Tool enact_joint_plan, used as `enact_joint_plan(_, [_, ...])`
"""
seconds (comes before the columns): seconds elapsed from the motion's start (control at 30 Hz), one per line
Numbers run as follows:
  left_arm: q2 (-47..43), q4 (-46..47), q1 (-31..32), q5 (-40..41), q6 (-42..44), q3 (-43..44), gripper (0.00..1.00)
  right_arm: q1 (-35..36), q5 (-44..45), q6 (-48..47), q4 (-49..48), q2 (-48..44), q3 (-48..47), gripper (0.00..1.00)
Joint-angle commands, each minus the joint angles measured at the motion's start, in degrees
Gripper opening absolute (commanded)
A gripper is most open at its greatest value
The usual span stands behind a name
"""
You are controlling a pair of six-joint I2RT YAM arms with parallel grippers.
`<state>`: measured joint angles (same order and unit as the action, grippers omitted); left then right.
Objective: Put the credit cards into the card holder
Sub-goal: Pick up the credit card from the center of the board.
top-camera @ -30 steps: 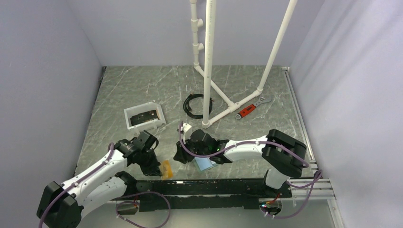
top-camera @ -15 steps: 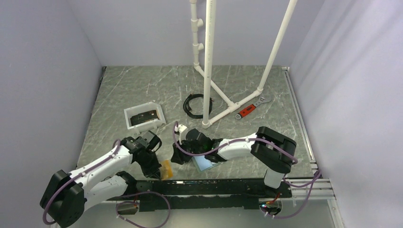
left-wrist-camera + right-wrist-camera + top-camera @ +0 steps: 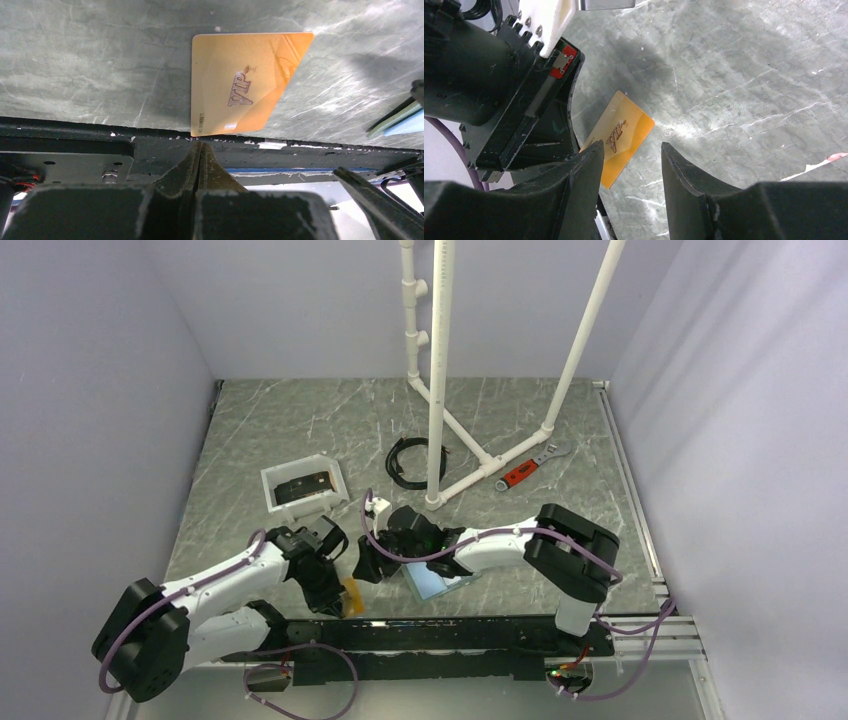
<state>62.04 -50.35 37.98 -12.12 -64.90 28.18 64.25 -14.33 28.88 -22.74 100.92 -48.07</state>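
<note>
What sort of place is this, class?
Probably a robotics test cell: plain walls around a marbled tabletop, a white pipe frame, left arm and right arm at its near edge.

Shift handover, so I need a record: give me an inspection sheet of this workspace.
Surface: grey marbled tabletop.
Job's things: orange plastic VIP card at the near edge; grey-green folding card holder, blue face up; dark cards in white rectangular tray.
Clutter: black cable coil; red-handled metal wrench.
Claws: left claw shut at the orange card's edge; right claw open, empty.
Cables: purple leads along both arms.
Surroundings: white pipe frame; lilac walls.
</note>
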Motion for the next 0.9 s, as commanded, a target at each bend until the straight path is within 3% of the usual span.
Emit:
enact_joint_plan(0.0, [-1.4,-0.2,0.3,1.0,-1.6,-1.3,0.0,-0.6,-2.1,2.1,-2.1,1.4,-2.3,0.5])
enact_joint_plan(0.6, [2.1,2.3,0.4,2.4,-2.1,-2.1,0.0,-0.9,-2.6,2.6,-2.1,1.5,-2.3,0.52])
enact_joint_plan(0.87, [1.7,1.6,0.4,2.9,-2.3,-2.6,0.0,-3.1,-10.5,8.7,-7.3,4.3,-2.5,0.57])
